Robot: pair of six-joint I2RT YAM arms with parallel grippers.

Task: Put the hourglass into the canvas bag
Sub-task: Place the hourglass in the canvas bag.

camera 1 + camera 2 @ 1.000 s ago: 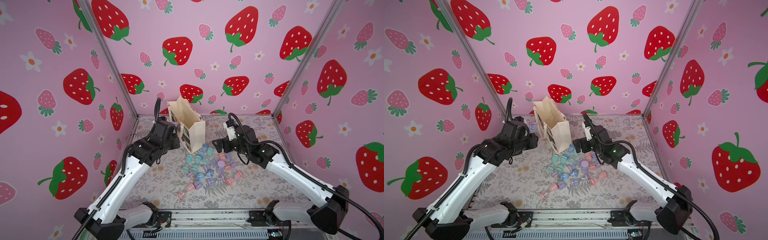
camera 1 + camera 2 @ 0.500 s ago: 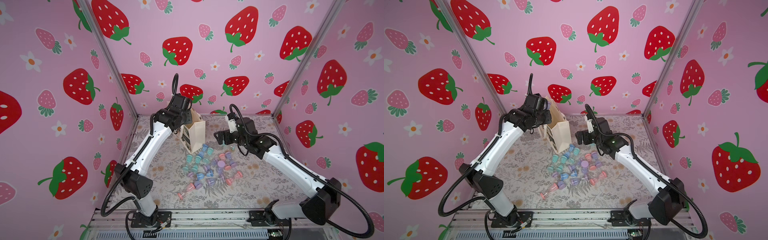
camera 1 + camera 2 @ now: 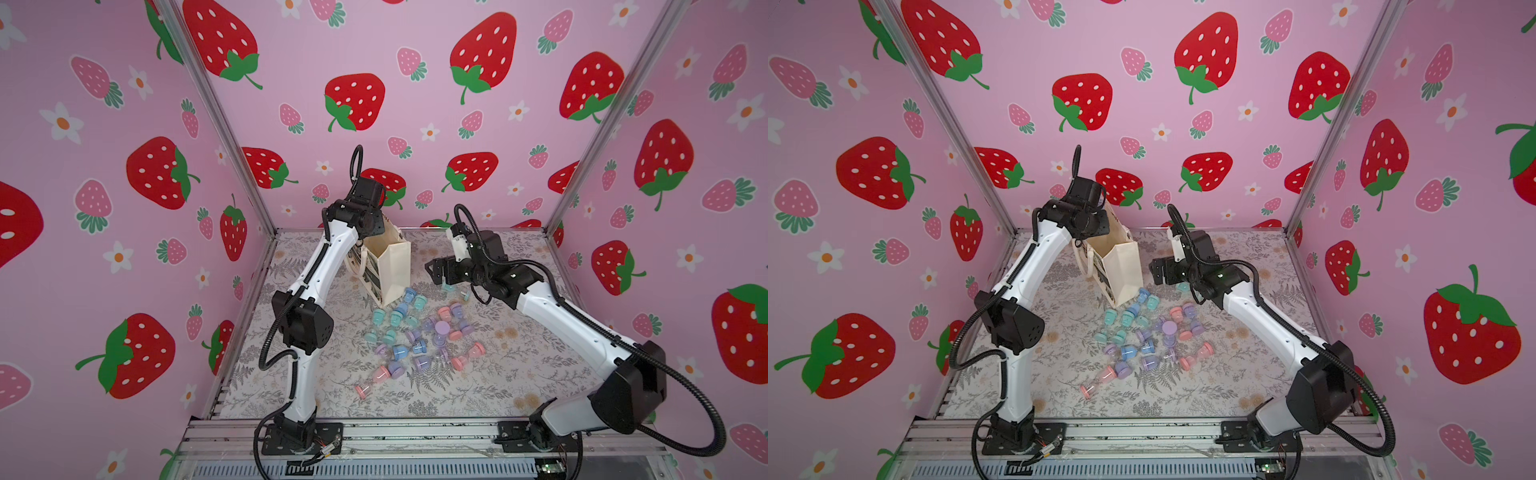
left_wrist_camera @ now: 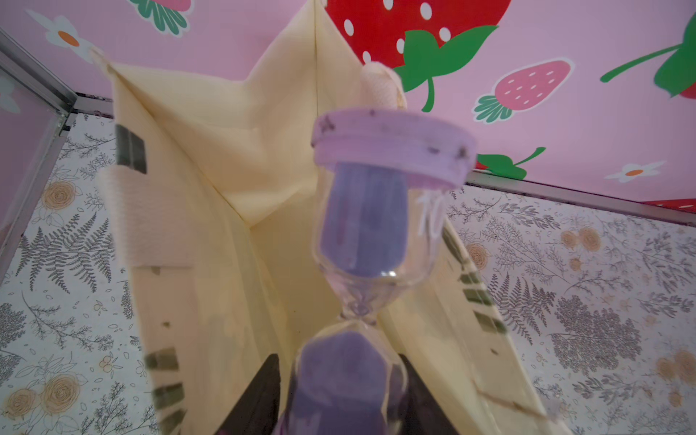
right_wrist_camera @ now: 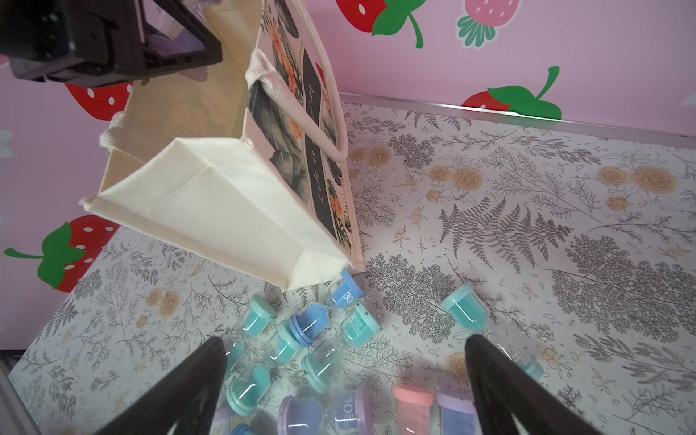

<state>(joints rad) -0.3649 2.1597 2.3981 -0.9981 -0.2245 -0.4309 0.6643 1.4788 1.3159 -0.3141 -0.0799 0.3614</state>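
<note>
Many loose hourglasses (image 3: pixel 441 328) beside canvas bag (image 3: pixel 395 266)

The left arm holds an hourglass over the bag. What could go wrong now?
The purple hourglass, in the left gripper, may catch the rim of the canvas bag and miss the opening.
Nothing steadies the bag: the right gripper hangs open over the loose hourglasses, so a nudge might tip it.

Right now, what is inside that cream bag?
Only bare cream lining shows inside the canvas bag. The purple hourglass, held in the left gripper at its mouth, hides part of the bottom, so anything lying there cannot be seen.
</note>
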